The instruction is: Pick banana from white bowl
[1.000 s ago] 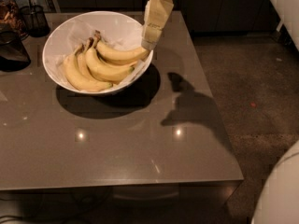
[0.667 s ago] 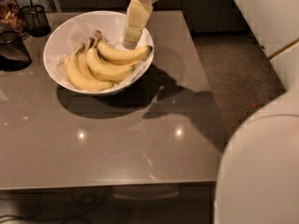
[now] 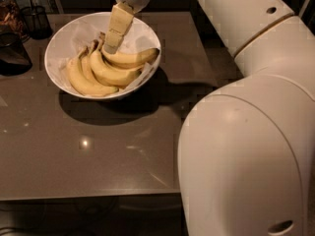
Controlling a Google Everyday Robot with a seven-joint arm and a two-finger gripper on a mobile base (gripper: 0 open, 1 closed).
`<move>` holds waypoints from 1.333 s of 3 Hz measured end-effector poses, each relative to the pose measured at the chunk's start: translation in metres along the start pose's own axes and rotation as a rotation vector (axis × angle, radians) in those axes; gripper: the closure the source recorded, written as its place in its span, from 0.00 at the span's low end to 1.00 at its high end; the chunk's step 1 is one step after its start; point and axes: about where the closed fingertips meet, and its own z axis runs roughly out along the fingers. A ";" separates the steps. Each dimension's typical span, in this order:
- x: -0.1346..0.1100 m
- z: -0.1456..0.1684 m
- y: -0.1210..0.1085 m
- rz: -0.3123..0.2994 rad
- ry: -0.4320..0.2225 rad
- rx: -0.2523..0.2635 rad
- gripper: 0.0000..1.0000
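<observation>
The end effector (image 3: 111,47) hangs above the white bowl (image 3: 64,38) and hides one end of the banana (image 3: 130,58), the big white arm (image 3: 246,146) covers a whole corner of the table (image 3: 98,151), and the dark jar (image 3: 11,53) is cut off by the left edge.

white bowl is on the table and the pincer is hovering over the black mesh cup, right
Not quite. The white bowl is on the table, but the pincer is not over the black mesh cup. The camera view shows it above the bowl, its tip over the stem ends of the bananas.
</observation>
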 end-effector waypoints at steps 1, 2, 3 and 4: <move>0.000 0.015 -0.001 0.074 -0.002 -0.023 0.05; 0.007 0.027 0.001 0.132 0.006 -0.040 0.17; 0.013 0.036 0.003 0.160 0.020 -0.051 0.25; 0.019 0.039 0.003 0.169 0.034 -0.048 0.29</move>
